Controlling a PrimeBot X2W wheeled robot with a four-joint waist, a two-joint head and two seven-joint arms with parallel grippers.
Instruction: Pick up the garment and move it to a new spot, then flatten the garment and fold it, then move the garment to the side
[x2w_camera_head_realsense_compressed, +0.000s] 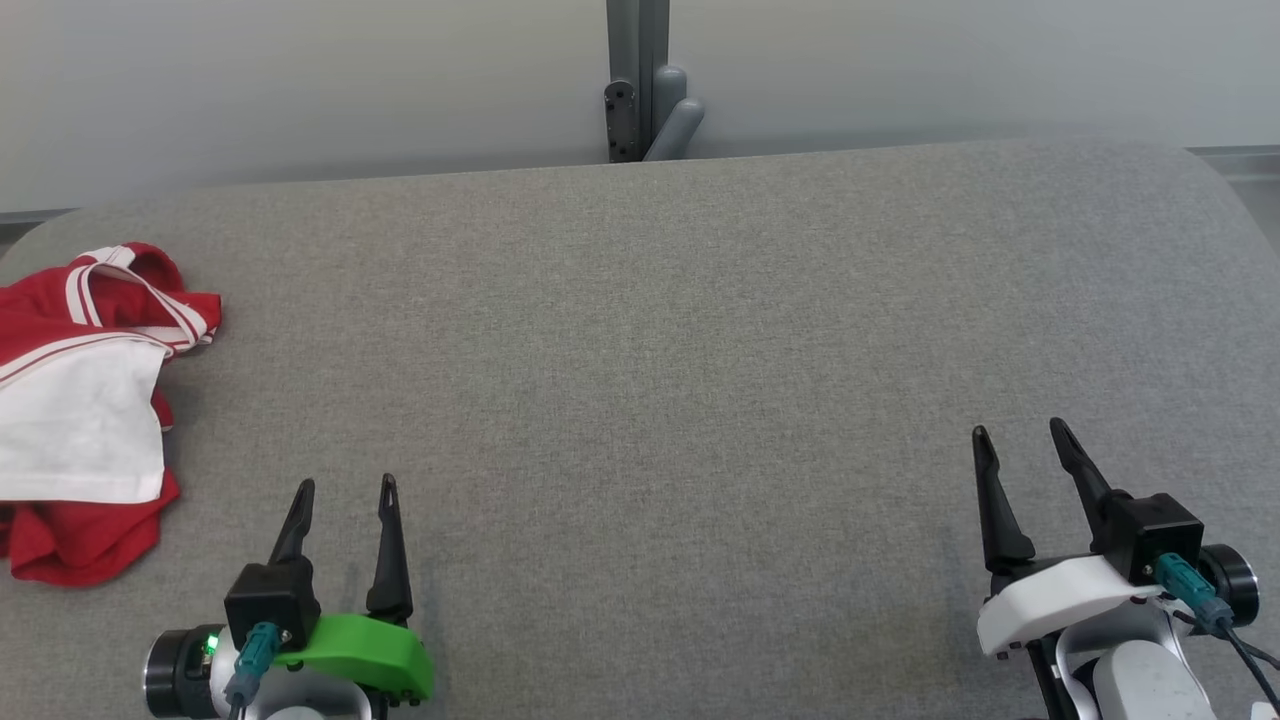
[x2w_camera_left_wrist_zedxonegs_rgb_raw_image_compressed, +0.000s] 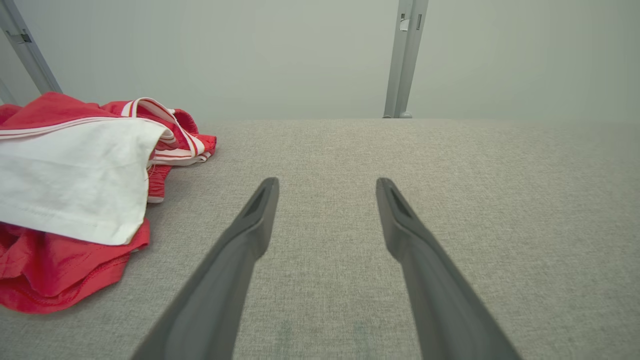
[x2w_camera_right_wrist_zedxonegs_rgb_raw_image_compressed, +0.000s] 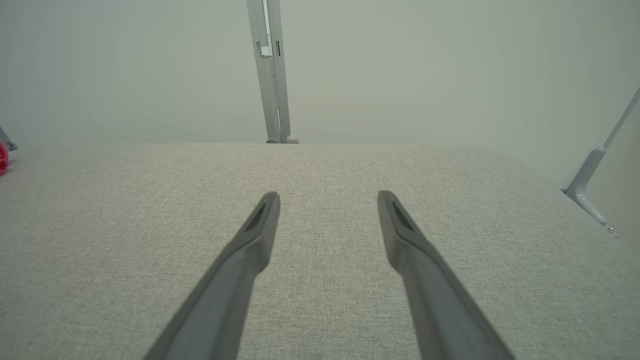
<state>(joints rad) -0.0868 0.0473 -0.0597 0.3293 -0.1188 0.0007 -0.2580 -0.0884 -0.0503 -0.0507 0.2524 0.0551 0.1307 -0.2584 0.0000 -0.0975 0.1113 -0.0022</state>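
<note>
Red garment (x2w_camera_head_realsense_compressed: 85, 420), grey table (x2w_camera_head_realsense_compressed: 650, 400)
The garment has a white panel and red-and-white striped trim; the table is plain flecked grey.

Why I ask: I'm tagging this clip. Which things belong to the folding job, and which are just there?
Job: crumpled red-and-white cloth garment; left gripper, open; right gripper, open.
Just there: grey fabric-covered table; grey metal post behind it.
</note>
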